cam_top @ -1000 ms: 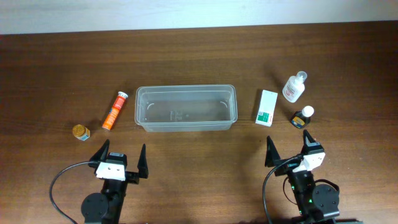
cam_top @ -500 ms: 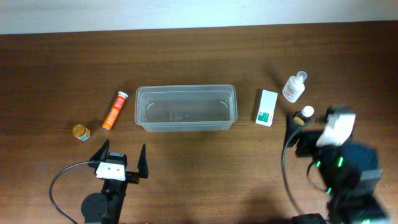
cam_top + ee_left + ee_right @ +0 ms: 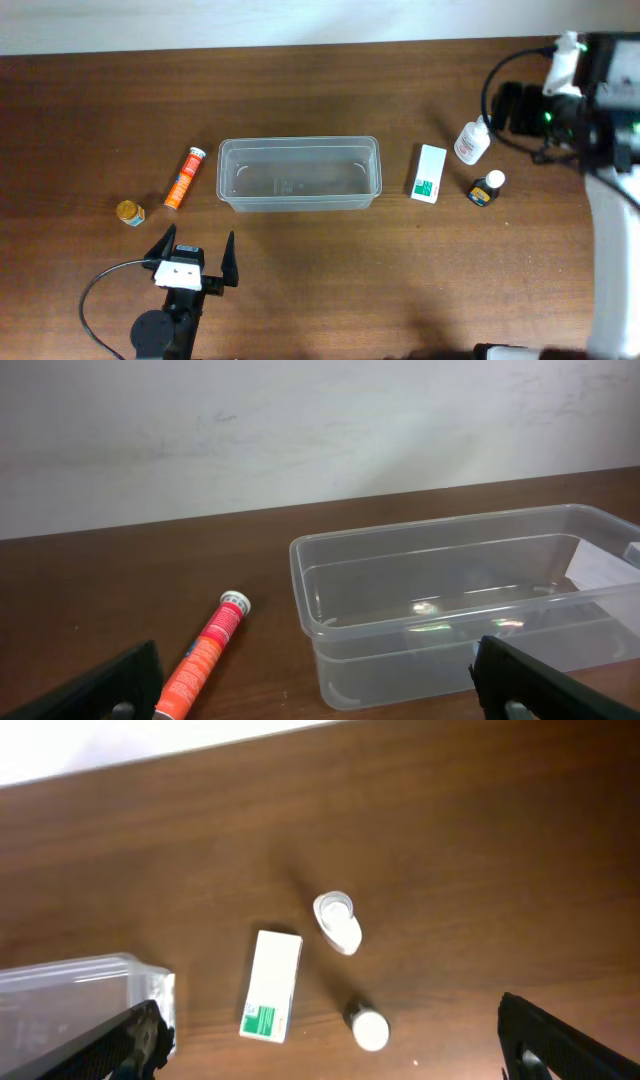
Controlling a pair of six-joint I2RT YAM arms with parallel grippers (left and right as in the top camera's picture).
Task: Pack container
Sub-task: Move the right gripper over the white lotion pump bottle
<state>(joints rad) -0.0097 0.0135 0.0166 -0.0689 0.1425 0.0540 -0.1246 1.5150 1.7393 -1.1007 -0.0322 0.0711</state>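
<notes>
The container (image 3: 298,143) is a clear plastic tub, empty, at the table's middle; its rim shows in the left wrist view (image 3: 440,528) and one corner in the right wrist view (image 3: 70,985). My left gripper (image 3: 195,252) is open and empty at the front left, raised above the table and facing the tub (image 3: 315,685). My right gripper (image 3: 512,108) is open and empty, raised high over the right side (image 3: 330,1040). Below it lie a white-and-green carton (image 3: 430,173) (image 3: 273,985), a clear bottle (image 3: 472,140) (image 3: 338,920) and a dark bottle with a white cap (image 3: 486,189) (image 3: 366,1025).
An orange tube (image 3: 184,177) (image 3: 205,650) lies left of the tub. A small jar with a yellow lid (image 3: 129,212) stands further left. A pale wall runs behind the table's far edge.
My right arm has lifted off the front right of the table and swung up and back, to high above the bottles. The left arm and all objects have not moved.
</notes>
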